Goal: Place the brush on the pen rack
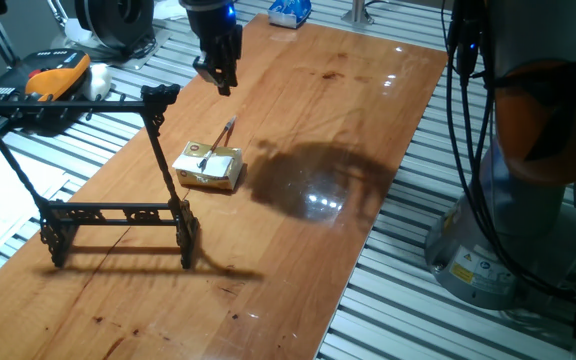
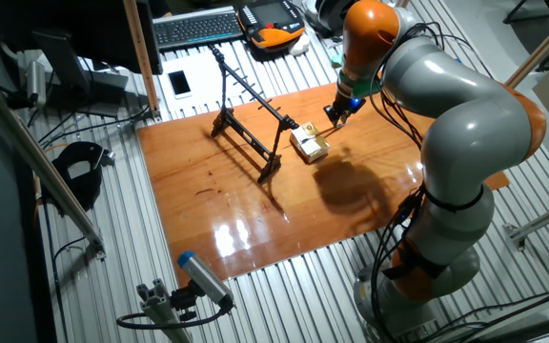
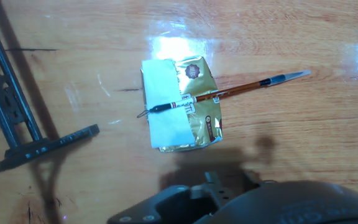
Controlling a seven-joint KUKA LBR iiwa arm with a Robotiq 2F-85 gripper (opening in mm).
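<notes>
1. Where one fixed view begins at its left edge, the pen rack [image 1: 118, 205] stands upright on the wooden bench [image 1: 368, 120], its ornate base rail low on the wood and its slanted uprights rising to a top crossbar.
2. Just right of the rack, apart from it, lies a yellowish block [image 1: 209, 167] with a white label on top.
3. Across that block rests the brush [image 1: 215, 143]; its rear end lies on the block and its other end slopes down toward the wood beyond.
4. Above and behind the block hangs the pincer [image 1: 218, 72], clear of the brush and carrying nothing; its fingers point down, slightly parted.
5. From the other fixed view, the rack [image 2: 248, 107] sits left of the block [image 2: 309, 145], and the pincer [image 2: 336, 114] hovers just right of the block under the grey and orange arm [image 2: 446, 124].
6. Looking down from the hand view, a rack foot [image 3: 36, 146] lies at the left, the block [image 3: 182, 102] in the middle, and the brush [image 3: 229, 92] runs across it with a pale tip toward the right, off the block's edge.
</notes>
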